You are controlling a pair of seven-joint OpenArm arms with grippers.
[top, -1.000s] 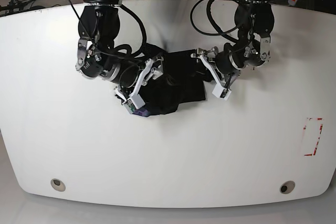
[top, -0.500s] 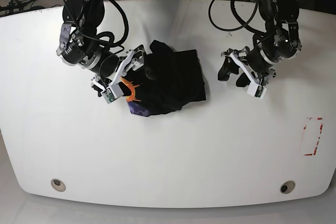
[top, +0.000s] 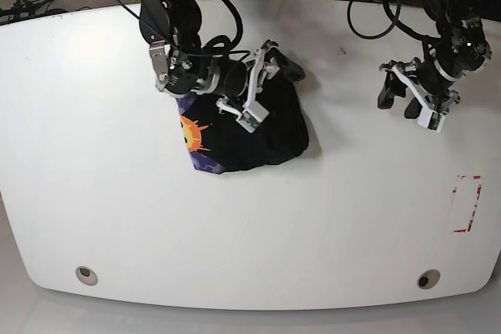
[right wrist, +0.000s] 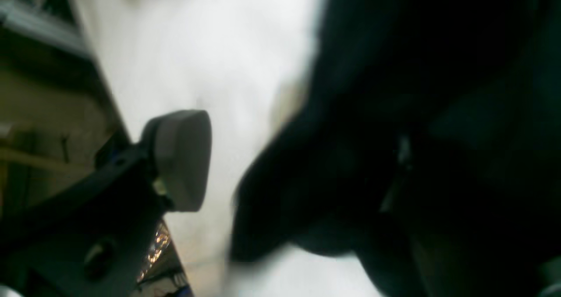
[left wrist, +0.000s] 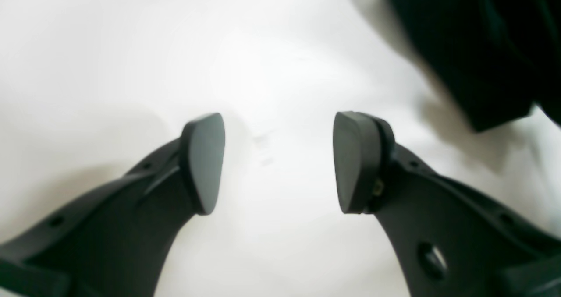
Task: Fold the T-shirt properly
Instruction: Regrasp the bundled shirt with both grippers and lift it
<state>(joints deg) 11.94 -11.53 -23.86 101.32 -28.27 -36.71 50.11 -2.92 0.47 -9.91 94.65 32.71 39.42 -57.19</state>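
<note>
The black T-shirt (top: 262,134) lies bunched on the white table (top: 250,224), with an orange sun print and a purple patch (top: 196,142) showing at its left edge. My right gripper (top: 260,84) hovers over the shirt's upper part with its jaws spread. In the right wrist view one grey pad (right wrist: 179,157) stands clear of the cloth (right wrist: 416,113), which hides the other finger. My left gripper (top: 397,101) is open and empty over bare table to the right of the shirt. In the left wrist view (left wrist: 278,161) only a shirt corner (left wrist: 473,47) shows.
A red-outlined rectangle (top: 467,203) is marked near the table's right edge. Two round holes (top: 87,274) (top: 427,278) sit near the front edge. Cables and arm bases crowd the back edge.
My left gripper has moved right, farther from the shirt. My right arm has swung over the shirt's top, and more of the orange print shows.
</note>
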